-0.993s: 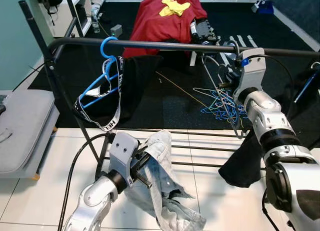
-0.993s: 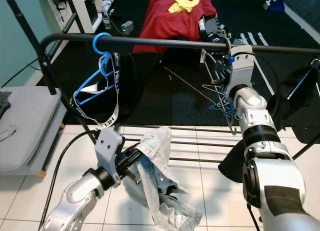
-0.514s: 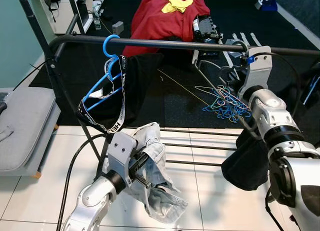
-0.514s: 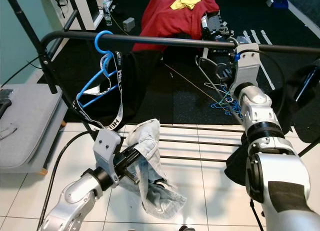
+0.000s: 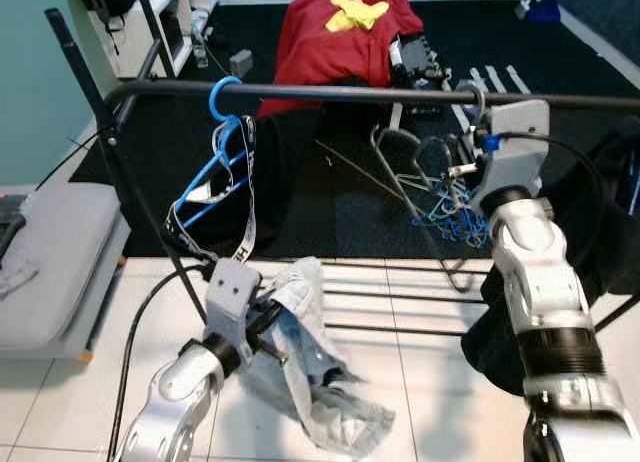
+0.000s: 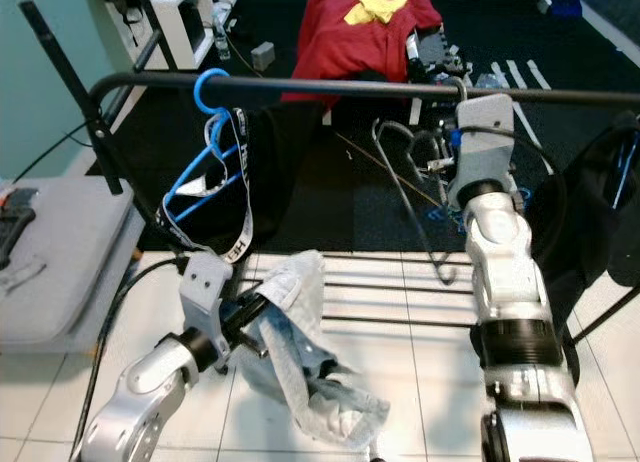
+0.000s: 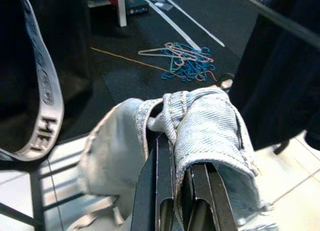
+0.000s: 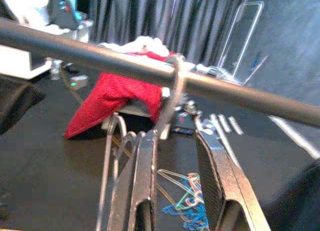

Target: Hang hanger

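Nearest you, low on the left, your left gripper (image 5: 268, 320) has its two black fingers (image 7: 165, 191) pressed together on a fold of a pale denim garment (image 5: 310, 372); the rest of that cloth hangs down over the white tile floor (image 5: 420, 402). At the far left edge sits a grey cushioned seat (image 5: 55, 252).

Beyond the gripper stands a black clothes rack, its rail (image 5: 330, 92) running left to right across the scene. Near the rail's left end a blue hanger (image 5: 218, 147) hangs by its hook, carrying a dark garment (image 5: 275, 172) with a white lettered strap (image 5: 248, 207) drooping from it.

On the right, your right arm reaches up to the rail. Your right gripper (image 8: 175, 156) sits just below it with the fingers (image 8: 145, 191) parted, and nothing is clamped between them. The grey metal hanger (image 6: 415, 207) has its hook (image 8: 172, 91) curled over the rail right above that gap; the hook's lower end dips in between the fingertips, and you cannot tell whether it touches either one. The hanger's wire body slopes down to the left of the gripper. A black garment (image 5: 610, 222) hangs at the rail's right end, next to your right arm.

Farther off, on the dark carpet (image 5: 340, 197), lies a tangle of coloured wire hangers (image 7: 187, 61). Farthest back, a red cloth (image 5: 330, 37) is draped with a yellow piece (image 5: 355, 10) on top.
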{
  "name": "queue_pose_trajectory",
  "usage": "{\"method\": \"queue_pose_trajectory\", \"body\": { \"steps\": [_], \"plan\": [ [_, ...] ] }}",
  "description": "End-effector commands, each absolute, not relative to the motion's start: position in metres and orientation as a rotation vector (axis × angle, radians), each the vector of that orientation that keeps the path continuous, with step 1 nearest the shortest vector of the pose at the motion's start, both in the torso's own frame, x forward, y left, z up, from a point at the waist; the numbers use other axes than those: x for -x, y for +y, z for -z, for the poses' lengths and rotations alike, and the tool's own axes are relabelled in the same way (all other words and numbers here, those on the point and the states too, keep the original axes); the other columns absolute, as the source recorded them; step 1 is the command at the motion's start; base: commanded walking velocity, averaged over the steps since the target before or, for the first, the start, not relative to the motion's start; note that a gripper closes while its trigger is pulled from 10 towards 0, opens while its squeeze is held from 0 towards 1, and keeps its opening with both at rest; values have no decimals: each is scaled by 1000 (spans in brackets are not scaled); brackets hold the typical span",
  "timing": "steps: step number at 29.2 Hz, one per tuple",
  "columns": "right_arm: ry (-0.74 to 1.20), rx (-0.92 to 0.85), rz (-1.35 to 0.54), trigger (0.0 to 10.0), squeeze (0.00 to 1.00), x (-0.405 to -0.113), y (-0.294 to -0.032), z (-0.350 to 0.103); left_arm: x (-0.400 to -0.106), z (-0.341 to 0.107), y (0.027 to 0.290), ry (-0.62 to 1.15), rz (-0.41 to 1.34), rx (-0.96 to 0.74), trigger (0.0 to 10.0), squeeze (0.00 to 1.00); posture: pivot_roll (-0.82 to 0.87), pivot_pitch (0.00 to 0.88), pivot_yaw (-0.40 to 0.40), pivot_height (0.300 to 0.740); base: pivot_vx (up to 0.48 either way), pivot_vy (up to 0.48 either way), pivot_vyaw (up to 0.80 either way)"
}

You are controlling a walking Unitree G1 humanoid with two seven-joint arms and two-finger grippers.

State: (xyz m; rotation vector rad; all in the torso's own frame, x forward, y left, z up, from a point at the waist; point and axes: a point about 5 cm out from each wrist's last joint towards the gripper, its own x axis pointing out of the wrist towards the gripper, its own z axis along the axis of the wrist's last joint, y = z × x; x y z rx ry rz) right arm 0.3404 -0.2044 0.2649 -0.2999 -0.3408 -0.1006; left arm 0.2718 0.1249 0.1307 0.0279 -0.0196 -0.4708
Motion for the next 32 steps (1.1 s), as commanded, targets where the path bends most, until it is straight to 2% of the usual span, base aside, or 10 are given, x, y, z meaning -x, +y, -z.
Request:
{"method": "queue_pose_trajectory", "body": {
  "steps": [1,6,11,12,13,18,20,26,29,32],
  "plan": [
    [-336,310,126,10000,0,-334,-202,-264,-273,-129,127,-6,467,-6,10000,0,6,91,64,740,0,0,0],
    [-358,343,199,10000,0,-320,-205,-268,-276,-129,124,-7,483,6,10000,0,-5,67,72,740,0,0,0],
    [-495,246,-8,10000,0,-311,-171,-281,-283,-131,132,-27,397,12,10000,0,-6,52,72,740,0,0,0],
    [-379,71,-263,10000,0,-309,-135,-250,-287,-140,137,-103,351,40,10000,0,-5,40,57,740,0,0,0],
    [-287,-9,-329,10000,0,-308,-123,-230,-286,-143,136,-126,371,69,10000,0,-5,40,45,740,0,0,0],
    [-145,-70,-394,10000,0,-306,-109,-196,-281,-142,133,-131,428,91,10000,0,-3,37,32,740,0,0,0],
    [7,-51,-491,10000,0,-298,-94,-151,-269,-134,131,-102,506,70,10000,0,0,36,13,740,0,0,0],
    [131,-7,-573,10000,0,-290,-88,-122,-262,-121,134,-52,516,15,10000,0,-1,28,-4,740,0,0,0],
    [345,14,-667,10000,0,-279,-92,-80,-256,-84,143,147,485,-75,10000,0,-4,18,-7,740,0,0,0],
    [456,25,-608,10000,0,-276,-106,-51,-257,-55,149,283,409,-120,10000,0,10,7,-15,740,0,0,0]
  ]
}}
